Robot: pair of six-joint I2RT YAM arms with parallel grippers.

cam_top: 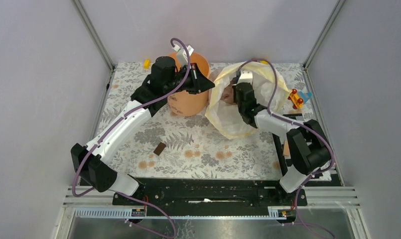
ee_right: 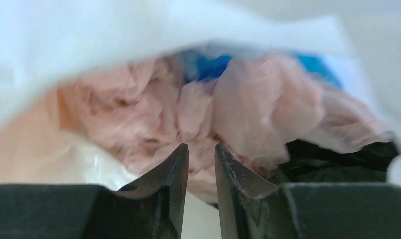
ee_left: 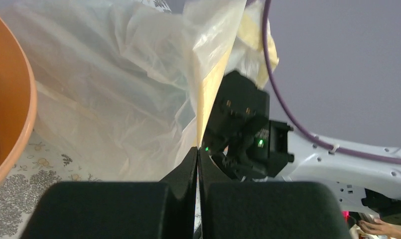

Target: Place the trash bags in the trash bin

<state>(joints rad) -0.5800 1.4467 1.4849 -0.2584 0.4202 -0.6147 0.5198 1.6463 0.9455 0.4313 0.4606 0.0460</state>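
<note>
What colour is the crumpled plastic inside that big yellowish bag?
Pale pink; the trash bag shows best in the right wrist view.

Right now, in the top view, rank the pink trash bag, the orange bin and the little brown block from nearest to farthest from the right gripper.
1. pink trash bag: right at the right gripper tips, inside the cream-yellow bag.
2. trash bin: to its left, beside that bag.
3. brown block: farthest, left and toward the near edge.
</note>
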